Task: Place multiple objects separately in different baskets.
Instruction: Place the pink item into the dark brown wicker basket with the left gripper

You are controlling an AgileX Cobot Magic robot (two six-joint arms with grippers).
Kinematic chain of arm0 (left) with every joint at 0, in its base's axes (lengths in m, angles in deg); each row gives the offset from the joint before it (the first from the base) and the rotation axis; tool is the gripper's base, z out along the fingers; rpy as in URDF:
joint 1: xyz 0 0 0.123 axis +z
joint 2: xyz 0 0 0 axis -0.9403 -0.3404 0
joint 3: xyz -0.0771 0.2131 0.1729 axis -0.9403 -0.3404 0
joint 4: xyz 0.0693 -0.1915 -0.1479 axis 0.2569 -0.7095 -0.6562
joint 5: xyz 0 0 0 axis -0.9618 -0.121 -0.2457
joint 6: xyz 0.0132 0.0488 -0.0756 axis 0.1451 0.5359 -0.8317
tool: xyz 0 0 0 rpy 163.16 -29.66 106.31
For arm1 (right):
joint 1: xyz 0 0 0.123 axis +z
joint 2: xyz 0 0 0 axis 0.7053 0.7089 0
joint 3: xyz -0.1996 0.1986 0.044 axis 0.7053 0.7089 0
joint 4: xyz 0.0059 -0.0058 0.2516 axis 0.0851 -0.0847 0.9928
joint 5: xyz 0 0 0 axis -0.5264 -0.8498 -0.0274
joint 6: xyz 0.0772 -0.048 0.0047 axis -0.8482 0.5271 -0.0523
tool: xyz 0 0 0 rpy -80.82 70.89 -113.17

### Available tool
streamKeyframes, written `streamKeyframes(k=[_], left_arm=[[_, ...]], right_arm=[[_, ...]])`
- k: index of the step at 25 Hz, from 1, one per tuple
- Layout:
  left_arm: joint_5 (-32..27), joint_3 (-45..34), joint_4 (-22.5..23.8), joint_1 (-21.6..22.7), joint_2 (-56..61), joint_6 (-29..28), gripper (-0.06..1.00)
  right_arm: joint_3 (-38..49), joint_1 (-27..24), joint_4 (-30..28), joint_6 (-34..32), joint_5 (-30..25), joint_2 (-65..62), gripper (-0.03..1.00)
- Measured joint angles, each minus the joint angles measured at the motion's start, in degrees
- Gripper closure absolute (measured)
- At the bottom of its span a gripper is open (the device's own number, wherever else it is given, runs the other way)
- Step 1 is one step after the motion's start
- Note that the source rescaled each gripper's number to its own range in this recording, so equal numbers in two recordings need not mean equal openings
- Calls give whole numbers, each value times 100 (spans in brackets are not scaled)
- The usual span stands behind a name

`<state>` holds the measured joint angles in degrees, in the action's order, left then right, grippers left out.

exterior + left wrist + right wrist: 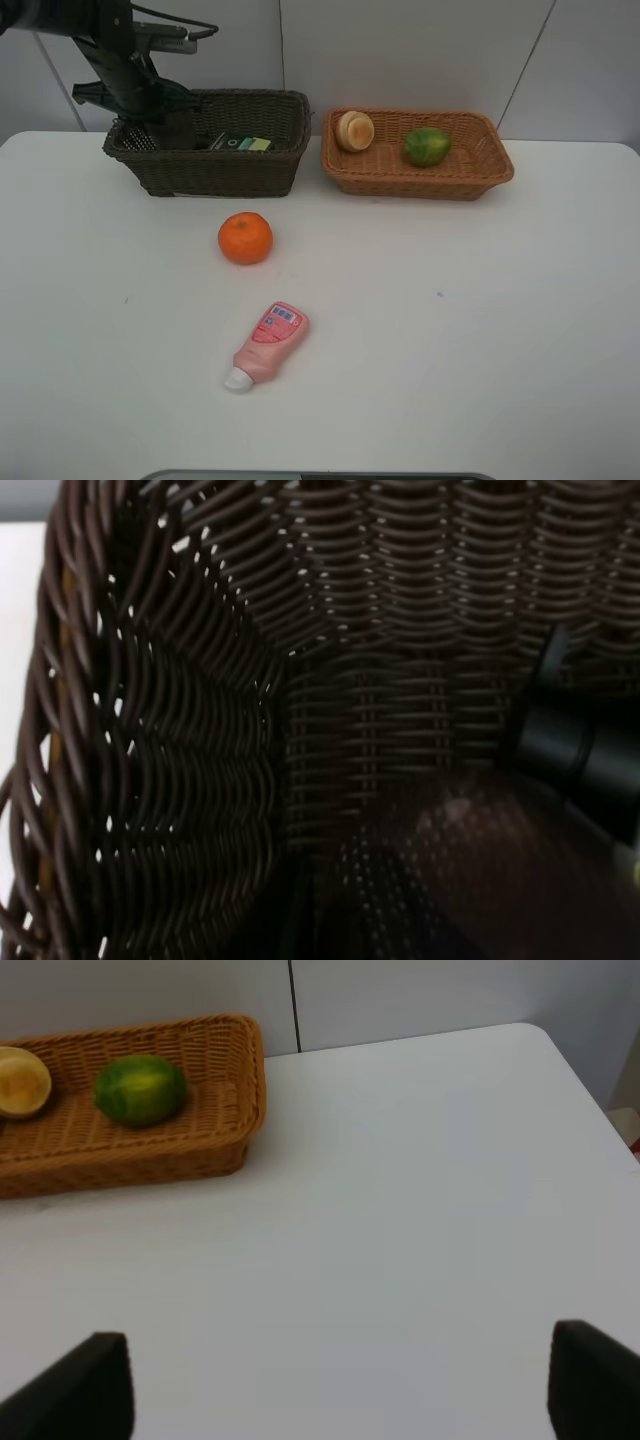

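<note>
My left gripper [160, 128] reaches down into the left end of the dark brown basket [240, 170], shut on a dark brown mesh cup [140, 138]. In the left wrist view the cup [470, 880] is a dim see-through shape against the basket's weave [180, 740]; the fingers are hidden. A green-labelled bottle [240, 143] lies in that basket. The tan basket [415, 182] holds a round bread roll and a green lime [427, 146]. An orange [245, 238] and a pink tube [268, 344] lie on the table. My right gripper [340, 1385] is open over bare table.
The white table [480, 320] ends at a wall behind the baskets. In the right wrist view the tan basket [130, 1155] with the lime [140, 1090] stands some way from the right fingertips [95, 1380]. A dark cylinder [575, 745] lies inside the brown basket.
</note>
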<state>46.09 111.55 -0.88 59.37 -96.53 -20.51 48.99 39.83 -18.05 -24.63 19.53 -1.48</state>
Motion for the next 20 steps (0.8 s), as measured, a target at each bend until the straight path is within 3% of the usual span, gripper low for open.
streamKeyframes(k=[5,7,9,12,14,16,20], left_arm=[[0,0,-6,0,0,167,94],[0,0,-33,0,0,258,89],[0,0,-84,0,0,310,71],[43,0,-101,0,0,341,26],[62,0,-173,0,0,353,4],[62,0,-248,0,0,387,-3],[62,0,-330,0,0,424,-5]], right_arm=[[0,0,0,0,0,0,22],[0,0,0,0,0,0,22],[0,0,0,0,0,0,22],[0,0,0,0,0,0,22],[0,0,0,0,0,0,22],[0,0,0,0,0,0,22],[0,0,0,0,0,0,22]])
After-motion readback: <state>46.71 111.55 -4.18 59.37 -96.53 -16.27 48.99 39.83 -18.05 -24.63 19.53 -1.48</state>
